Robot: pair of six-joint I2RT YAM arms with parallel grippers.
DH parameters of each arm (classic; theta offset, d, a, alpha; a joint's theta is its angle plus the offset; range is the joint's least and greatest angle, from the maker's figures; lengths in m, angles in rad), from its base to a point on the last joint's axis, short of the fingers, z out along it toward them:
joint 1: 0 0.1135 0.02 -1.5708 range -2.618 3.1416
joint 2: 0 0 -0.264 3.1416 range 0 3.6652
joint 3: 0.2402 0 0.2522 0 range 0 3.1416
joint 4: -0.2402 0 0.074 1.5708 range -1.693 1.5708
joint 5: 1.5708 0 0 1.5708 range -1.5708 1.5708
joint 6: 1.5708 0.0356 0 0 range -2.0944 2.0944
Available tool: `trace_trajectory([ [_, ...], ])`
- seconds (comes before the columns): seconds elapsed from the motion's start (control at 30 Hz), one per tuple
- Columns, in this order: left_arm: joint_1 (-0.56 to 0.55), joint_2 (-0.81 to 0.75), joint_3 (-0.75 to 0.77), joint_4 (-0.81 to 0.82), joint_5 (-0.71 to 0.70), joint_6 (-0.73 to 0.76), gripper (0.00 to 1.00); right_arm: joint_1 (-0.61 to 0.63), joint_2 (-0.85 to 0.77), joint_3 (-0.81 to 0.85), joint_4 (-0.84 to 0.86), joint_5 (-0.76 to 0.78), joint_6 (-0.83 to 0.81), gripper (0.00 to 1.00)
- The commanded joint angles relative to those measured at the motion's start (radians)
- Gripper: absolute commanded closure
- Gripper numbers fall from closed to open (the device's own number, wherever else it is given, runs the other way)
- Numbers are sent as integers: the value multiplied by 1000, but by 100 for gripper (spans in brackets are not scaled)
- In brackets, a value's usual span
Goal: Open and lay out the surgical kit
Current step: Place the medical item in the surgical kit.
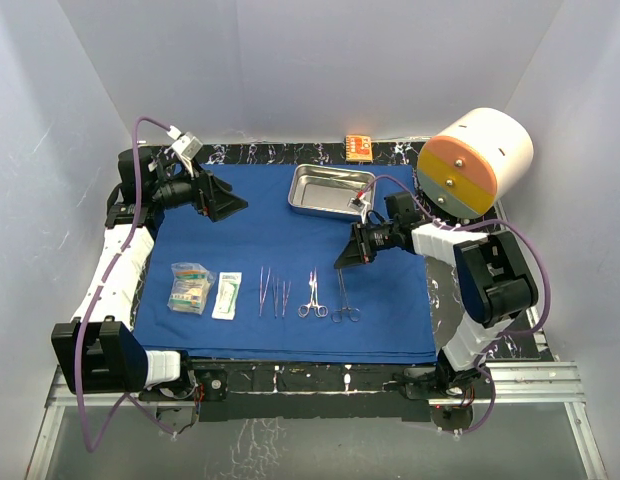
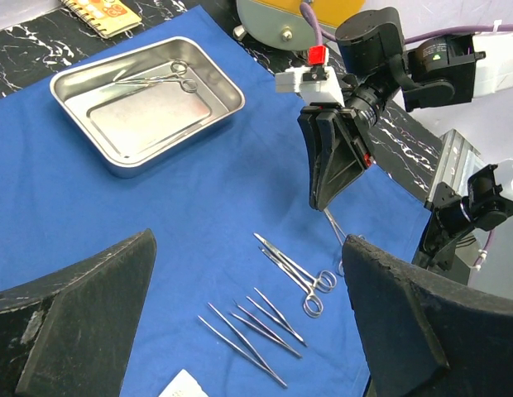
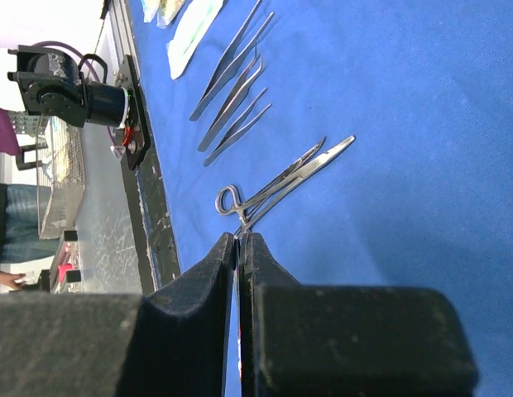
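Blue cloth (image 1: 250, 240) bears steel clamps (image 1: 312, 293) near closed right end effector (image 1: 342, 262)

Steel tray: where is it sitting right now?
In the top view, the steel tray sits at the far edge of the blue cloth, slightly right of centre, just in front of the small orange box.

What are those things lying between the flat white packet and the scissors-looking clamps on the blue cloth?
Slender steel forceps lying side by side; the overhead view shows it best.
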Motion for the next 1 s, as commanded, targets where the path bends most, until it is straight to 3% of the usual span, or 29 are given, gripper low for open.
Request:
trace_trajectory([
  [0.0, 3, -19, -4, 33, 39, -3, 7, -3, 7, 2, 102, -32, 45, 100],
  [0.73, 4, -16, -11, 50, 52, -22, 6, -64, 80, -22, 222, -32, 128, 100],
  [0.97, 3, -16, -14, 58, 53, -29, 6, -69, 82, -64, 330, -17, 196, 100],
])
